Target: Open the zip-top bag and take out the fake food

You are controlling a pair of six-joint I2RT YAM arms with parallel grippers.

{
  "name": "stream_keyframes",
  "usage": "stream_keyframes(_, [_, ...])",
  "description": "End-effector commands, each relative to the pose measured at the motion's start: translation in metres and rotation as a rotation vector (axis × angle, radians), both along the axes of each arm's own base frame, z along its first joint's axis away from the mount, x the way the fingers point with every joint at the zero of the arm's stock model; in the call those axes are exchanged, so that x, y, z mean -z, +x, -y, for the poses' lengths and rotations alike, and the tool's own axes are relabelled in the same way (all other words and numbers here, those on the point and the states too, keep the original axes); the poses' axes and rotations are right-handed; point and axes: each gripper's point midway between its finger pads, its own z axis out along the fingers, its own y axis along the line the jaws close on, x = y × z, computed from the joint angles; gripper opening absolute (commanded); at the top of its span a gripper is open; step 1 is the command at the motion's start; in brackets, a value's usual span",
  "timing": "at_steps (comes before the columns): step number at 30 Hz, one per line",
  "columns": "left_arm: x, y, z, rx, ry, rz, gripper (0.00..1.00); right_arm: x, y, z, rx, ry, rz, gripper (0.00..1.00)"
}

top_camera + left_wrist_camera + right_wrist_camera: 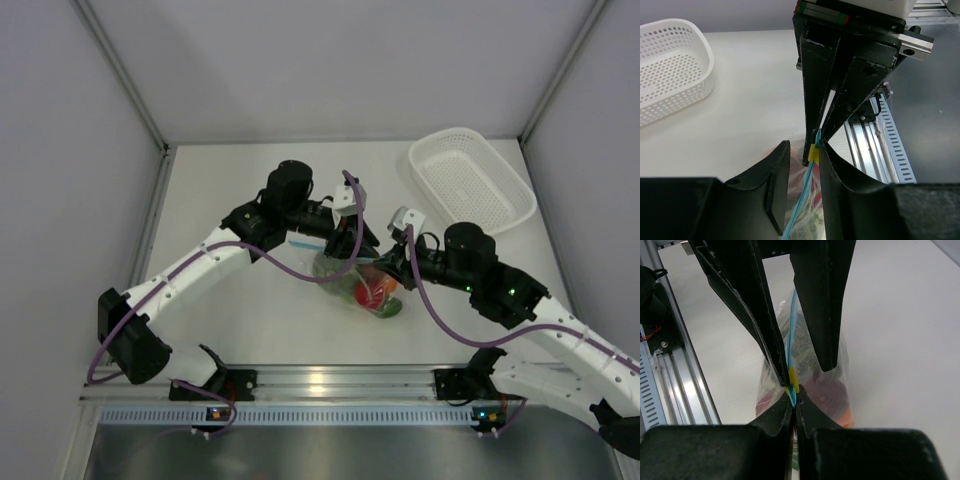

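**A:** What is on the table [250, 330]?

**B:** The biggest thing is the white basket [470, 180] in the far right corner, well apart from the rest. The bag [345, 275] is in the middle, clear plastic with its zip edge uppermost. The toy food [372, 292] is inside it (red, orange and green pieces show through).

**A:** And the grippers?

**B:** They meet tip to tip over the bag. The right gripper [795, 399] is pinched tight on the blue zip strip [791, 315], just beside the little yellow tab [793, 380]. The left gripper [804, 146] has its fingers spread and straddles the same strip. One finger is close against the strip near the tab, the other stands clear, and it grips nothing.

**A:** Is the zip sealed?

**B:** I cannot tell.
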Motion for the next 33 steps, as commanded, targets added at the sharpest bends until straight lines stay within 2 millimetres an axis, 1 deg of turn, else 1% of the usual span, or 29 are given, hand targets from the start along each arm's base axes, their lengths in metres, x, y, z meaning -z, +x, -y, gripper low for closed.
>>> stream_keyframes(1, [-0.003,-0.007,-0.003,0.034,-0.017,0.015,0.35,-0.049,0.012,-0.002,0.037,0.111,0.107,0.00])
stream_keyframes(3, [-0.002,-0.007,-0.003,0.035,-0.014,0.009,0.35,-0.050,0.013,-0.002,0.046,0.114,0.109,0.00])
stream_keyframes(6, [-0.001,-0.007,-0.002,0.031,-0.012,0.006,0.40,-0.048,0.015,-0.003,0.044,0.110,0.107,0.00])
stream_keyframes(9, [-0.005,-0.005,-0.001,0.023,-0.016,0.009,0.55,-0.046,0.016,-0.004,0.046,0.107,0.101,0.00])
stream_keyframes(10, [-0.007,-0.004,-0.001,0.023,-0.018,0.010,0.57,-0.045,0.017,-0.004,0.046,0.104,0.099,0.00])
stream_keyframes(13, [-0.009,-0.006,-0.001,0.030,-0.023,0.010,0.55,-0.044,0.018,-0.004,0.053,0.105,0.100,0.00])
stream_keyframes(14, [-0.009,-0.006,-0.002,0.029,-0.024,0.016,0.50,-0.045,0.018,-0.004,0.055,0.108,0.104,0.00])
stream_keyframes(17, [-0.002,-0.003,-0.001,0.017,-0.010,0.004,0.44,-0.049,0.016,-0.003,0.052,0.119,0.112,0.00])
stream_keyframes(18, [0.000,-0.003,0.000,0.015,-0.006,-0.001,0.40,-0.048,0.017,-0.003,0.052,0.119,0.113,0.00])
stream_keyframes(20, [0.004,-0.003,0.000,0.019,0.000,-0.010,0.38,-0.049,0.016,-0.003,0.053,0.119,0.114,0.00])
stream_keyframes(25, [0.007,-0.004,0.001,0.034,0.002,-0.019,0.36,-0.051,0.018,-0.001,0.070,0.127,0.118,0.00])
stream_keyframes(29, [0.009,-0.002,0.002,0.023,0.009,-0.019,0.33,-0.054,0.018,0.000,0.081,0.141,0.120,0.00])
stream_keyframes(33, [0.010,0.003,0.003,0.000,0.015,-0.013,0.19,-0.056,0.016,0.000,0.069,0.149,0.125,0.00])
